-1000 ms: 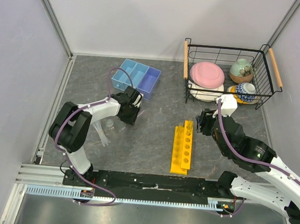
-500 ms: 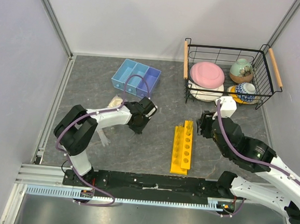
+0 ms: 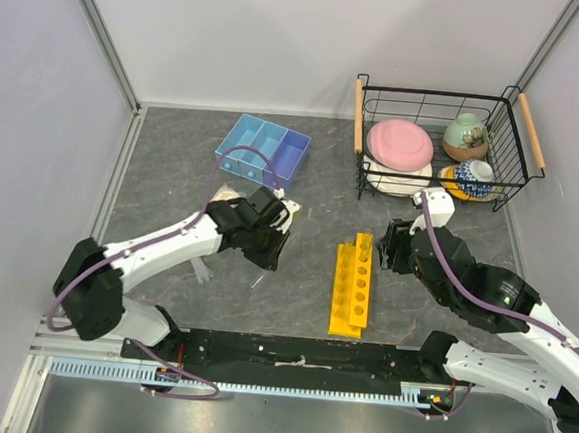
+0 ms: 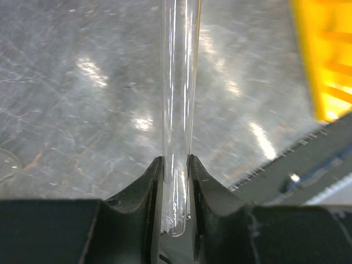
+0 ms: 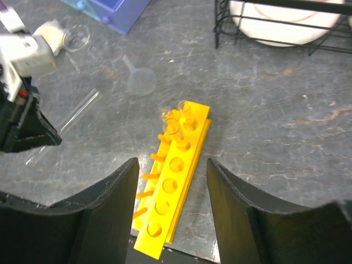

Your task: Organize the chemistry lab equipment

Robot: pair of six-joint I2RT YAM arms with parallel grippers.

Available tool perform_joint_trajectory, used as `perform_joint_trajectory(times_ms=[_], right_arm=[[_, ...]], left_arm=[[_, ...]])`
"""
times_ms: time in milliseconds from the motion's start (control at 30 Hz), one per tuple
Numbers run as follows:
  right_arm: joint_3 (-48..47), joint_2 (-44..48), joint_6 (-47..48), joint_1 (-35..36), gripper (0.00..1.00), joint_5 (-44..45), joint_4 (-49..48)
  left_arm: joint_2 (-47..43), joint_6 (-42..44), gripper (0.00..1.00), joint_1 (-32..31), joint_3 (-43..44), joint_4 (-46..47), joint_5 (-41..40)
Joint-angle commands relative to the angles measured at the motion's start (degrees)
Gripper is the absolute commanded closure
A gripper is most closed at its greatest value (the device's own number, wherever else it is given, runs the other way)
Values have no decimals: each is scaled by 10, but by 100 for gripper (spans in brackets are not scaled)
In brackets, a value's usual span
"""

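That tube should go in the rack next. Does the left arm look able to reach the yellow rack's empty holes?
Probably yes. The left fingers, shut on the test tube, are left of the yellow rack with bare table between, and the right fingers hover off its far end.

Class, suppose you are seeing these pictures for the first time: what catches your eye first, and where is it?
The bright yellow rack at mid-table, between the arms, stands out first. Next comes the clear test tube pinched in the left gripper, left of the rack. Then the black wire basket holding a pink plate, far right.
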State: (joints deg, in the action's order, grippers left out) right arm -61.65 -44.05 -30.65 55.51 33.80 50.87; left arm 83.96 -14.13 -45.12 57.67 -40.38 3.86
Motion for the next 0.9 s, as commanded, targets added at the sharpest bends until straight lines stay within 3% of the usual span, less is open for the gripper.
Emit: perform_joint_trajectory(times_ms=[0, 133, 400, 633, 867], right_arm=[[-22, -11, 11, 1, 40, -87, -6], [-8, -1, -1, 2, 40, -108, -17], [10, -13, -22, 1, 40, -203, -91], [-31, -51, -15, 0, 40, -261, -129], [-36, -67, -37, 1, 39, -335, -190]], left_arm=[[-88, -22, 97, -1, 13, -4, 138], [-122, -10, 95, -1, 17, 35, 269], [-173, -5, 94, 38, -37, 178, 438], [-190, -119, 93, 79, -94, 360, 572], [-211, -213, 92, 79, -150, 515, 620]])
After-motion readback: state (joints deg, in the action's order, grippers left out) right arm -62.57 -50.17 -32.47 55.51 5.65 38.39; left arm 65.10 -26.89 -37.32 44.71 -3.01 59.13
